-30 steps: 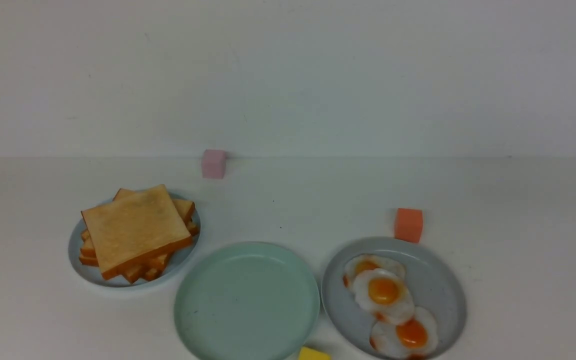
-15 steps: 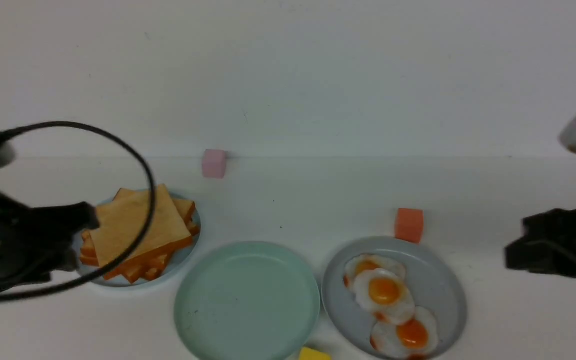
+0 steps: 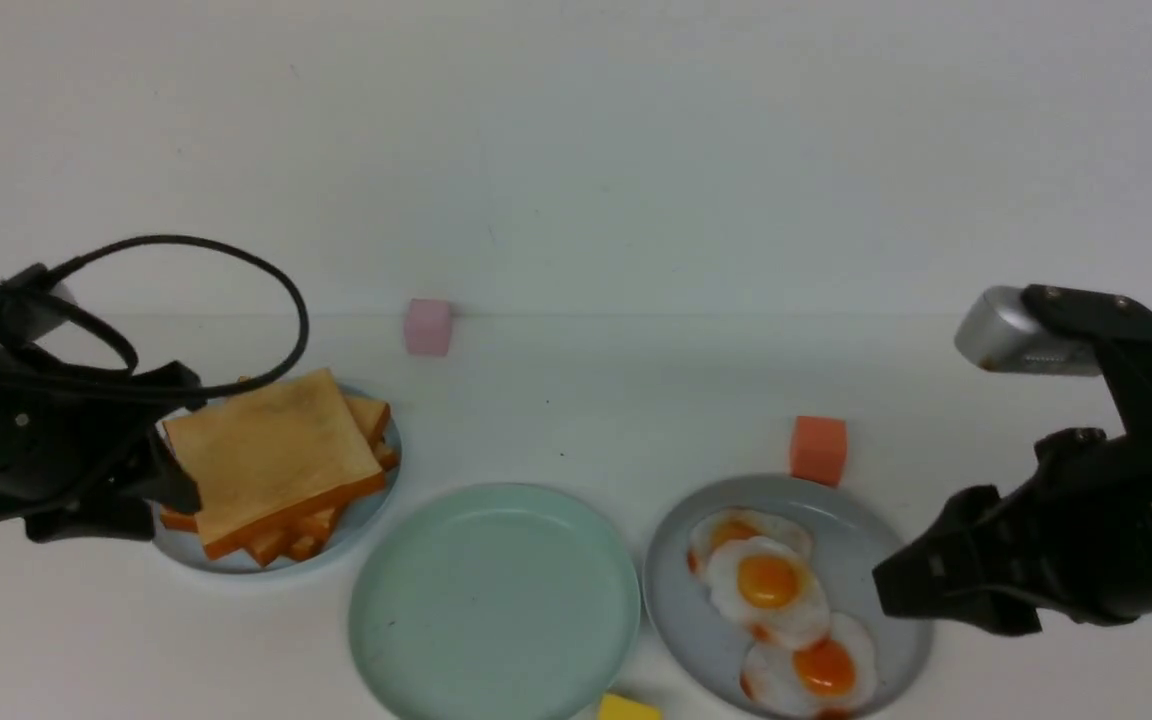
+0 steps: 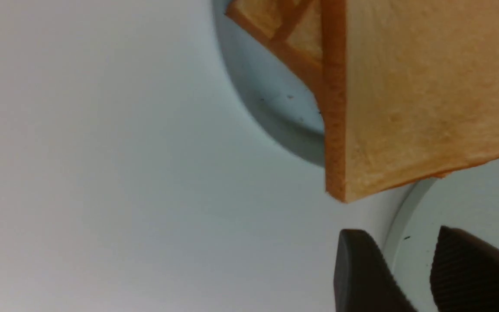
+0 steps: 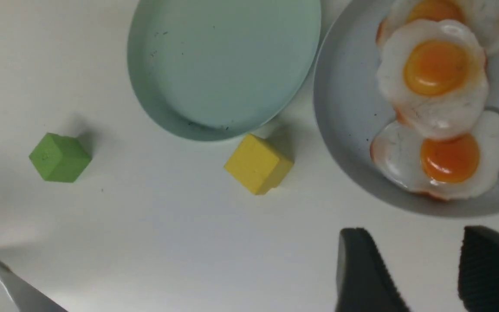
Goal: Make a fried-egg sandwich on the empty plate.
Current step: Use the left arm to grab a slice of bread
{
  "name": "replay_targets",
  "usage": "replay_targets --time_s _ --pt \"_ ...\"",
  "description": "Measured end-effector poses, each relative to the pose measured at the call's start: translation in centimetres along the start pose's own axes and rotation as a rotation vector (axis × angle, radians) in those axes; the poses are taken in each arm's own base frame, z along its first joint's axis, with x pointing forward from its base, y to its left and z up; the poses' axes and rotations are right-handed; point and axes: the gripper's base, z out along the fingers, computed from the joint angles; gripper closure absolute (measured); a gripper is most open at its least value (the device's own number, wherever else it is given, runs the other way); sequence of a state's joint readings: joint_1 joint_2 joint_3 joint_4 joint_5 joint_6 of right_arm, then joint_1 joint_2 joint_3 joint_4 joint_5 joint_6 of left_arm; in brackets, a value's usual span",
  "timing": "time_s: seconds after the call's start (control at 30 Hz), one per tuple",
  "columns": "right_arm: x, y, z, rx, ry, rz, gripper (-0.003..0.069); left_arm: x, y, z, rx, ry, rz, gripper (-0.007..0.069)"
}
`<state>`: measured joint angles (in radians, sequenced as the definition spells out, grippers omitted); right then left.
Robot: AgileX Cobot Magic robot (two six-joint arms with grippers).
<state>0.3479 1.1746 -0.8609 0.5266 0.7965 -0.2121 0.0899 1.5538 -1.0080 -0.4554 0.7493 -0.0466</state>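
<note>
The empty plate (image 3: 494, 600), mint green, sits at the front centre and shows in the right wrist view (image 5: 228, 60). No fried-egg sandwich is in view. A skewed pile of toast (image 3: 271, 455) lies on a blue-grey plate (image 3: 366, 515) at the left. My left gripper (image 3: 184, 440) is at the pile's left edge, open and holding nothing (image 4: 399, 234), with the top slice (image 4: 427, 86) just ahead of it. Three fried eggs (image 3: 768, 585) lie on another blue-grey plate (image 3: 876, 560) at the right. My right gripper (image 3: 901, 570) hangs open and empty (image 5: 414, 234) over that plate's right rim.
A pink cube (image 3: 427, 327) stands at the back by the wall and an orange cube (image 3: 817, 450) behind the egg plate. A yellow cube (image 5: 258, 164) lies just in front of the mint plate, and a green cube (image 5: 60, 157) sits further off on the white table.
Both arms have come into the front view from the sides. The left one has reached the toast pile, the right one the egg plate. Plates and food have not moved.
</note>
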Motion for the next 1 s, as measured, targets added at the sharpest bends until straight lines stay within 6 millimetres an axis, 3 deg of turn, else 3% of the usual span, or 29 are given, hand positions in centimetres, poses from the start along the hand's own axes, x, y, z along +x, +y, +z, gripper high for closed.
replay_targets --time_s 0.27,0.63,0.9,1.0 --pt "0.3 0.0 0.0 -0.001 0.037 -0.006 0.0316 -1.2 0.8 3.3 0.000 -0.031 0.019 0.0267" --pt "0.6 0.1 0.0 -0.006 0.060 -0.009 0.0316 -1.6 1.2 4.5 -0.012 -0.047 0.006 0.0282" --pt "0.6 0.1 0.0 -0.007 0.067 -0.009 0.0316 -1.7 1.3 5.2 -0.012 -0.032 0.024 0.0544" --pt "0.7 0.1 0.0 -0.009 0.077 -0.009 0.0316 -1.6 1.2 4.6 -0.012 -0.034 0.040 0.0599"
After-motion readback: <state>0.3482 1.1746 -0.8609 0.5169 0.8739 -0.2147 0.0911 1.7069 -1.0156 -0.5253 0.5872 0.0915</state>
